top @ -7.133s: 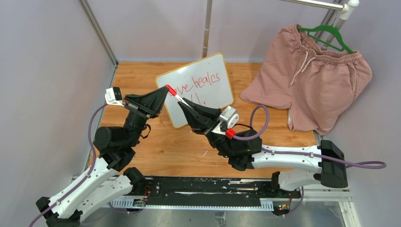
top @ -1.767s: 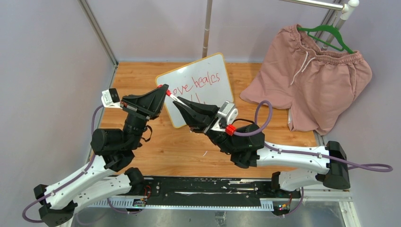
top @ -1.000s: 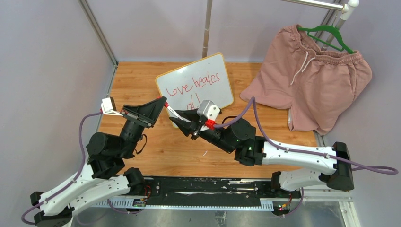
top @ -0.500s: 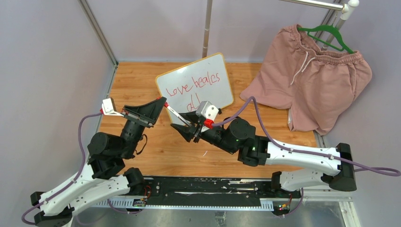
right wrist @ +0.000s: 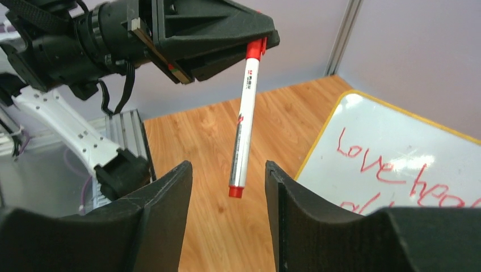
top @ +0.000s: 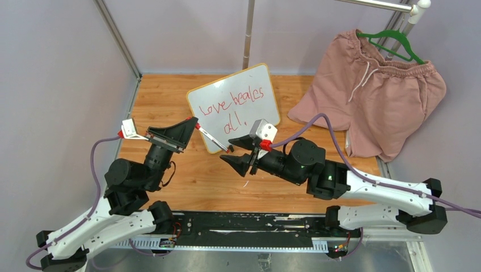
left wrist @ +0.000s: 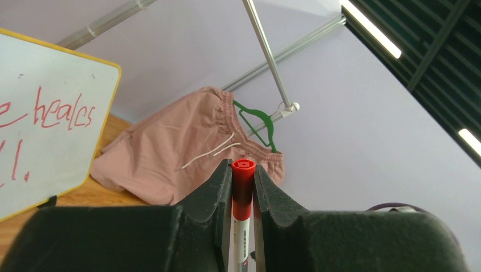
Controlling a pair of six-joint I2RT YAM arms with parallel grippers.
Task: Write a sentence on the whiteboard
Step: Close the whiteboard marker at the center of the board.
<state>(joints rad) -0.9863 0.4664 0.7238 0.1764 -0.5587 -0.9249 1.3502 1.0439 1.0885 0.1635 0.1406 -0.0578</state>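
The whiteboard (top: 262, 116) leans tilted at the back of the wooden table, and the sentence (top: 235, 102) on it is red handwriting in two lines. My left gripper (top: 193, 124) is shut on the red cap of a white marker (top: 214, 139), which hangs slanting down from its jaws. In the left wrist view the cap (left wrist: 243, 177) sits pinched between the two fingers. My right gripper (top: 234, 152) stands open just short of the marker's lower end, touching nothing. In the right wrist view the marker (right wrist: 244, 122) hangs ahead of my open right gripper (right wrist: 228, 173), with the whiteboard (right wrist: 363, 122) to the right.
Pink shorts (top: 374, 93) on a green hanger (top: 391, 39) drape over the table's back right. A metal pole (top: 248, 34) rises behind the whiteboard. Purple walls close in the left and back. The black rail (top: 244, 224) runs along the near edge.
My right gripper has opened, let go of the marker and drawn back to the right. The left gripper keeps the marker by its cap and has moved down a little.
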